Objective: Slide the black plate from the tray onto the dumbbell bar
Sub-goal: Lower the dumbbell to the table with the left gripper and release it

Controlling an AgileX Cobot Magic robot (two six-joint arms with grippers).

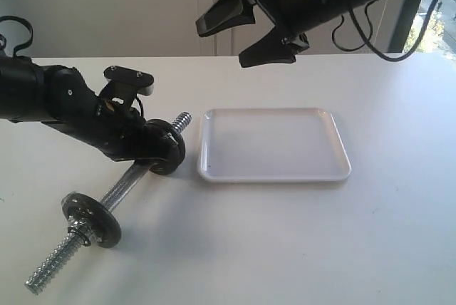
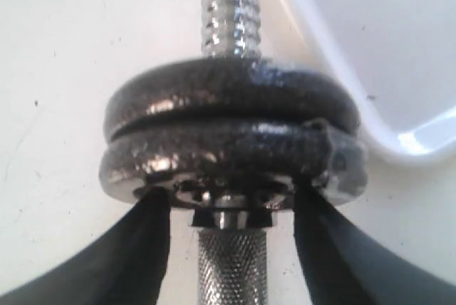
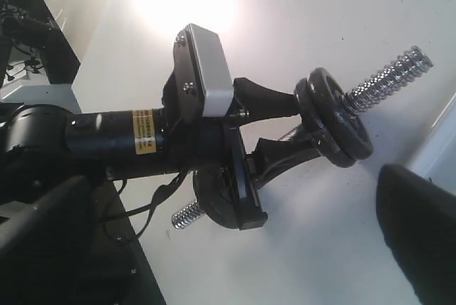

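The dumbbell bar point(image 1: 125, 184) lies slantwise on the white table, left of the tray point(image 1: 274, 169), which holds nothing. The black plate point(image 1: 178, 139) sits on the bar's far threaded end, pressed against a greyer disc point(image 2: 199, 162) behind it. In the left wrist view the black plate point(image 2: 228, 88) is the farther of the two discs. My left gripper point(image 2: 231, 202) is open astride the knurled bar point(image 2: 231, 269), its fingertips point(image 2: 153, 212) up against the greyer disc. My right gripper point(image 1: 224, 45) hangs open and empty high above the tray.
A second grey disc point(image 1: 91, 218) sits on the bar's near end, with bare thread point(image 1: 50, 269) beyond it. The right wrist view looks down on the left arm point(image 3: 142, 141) and both stacked discs point(image 3: 335, 116).
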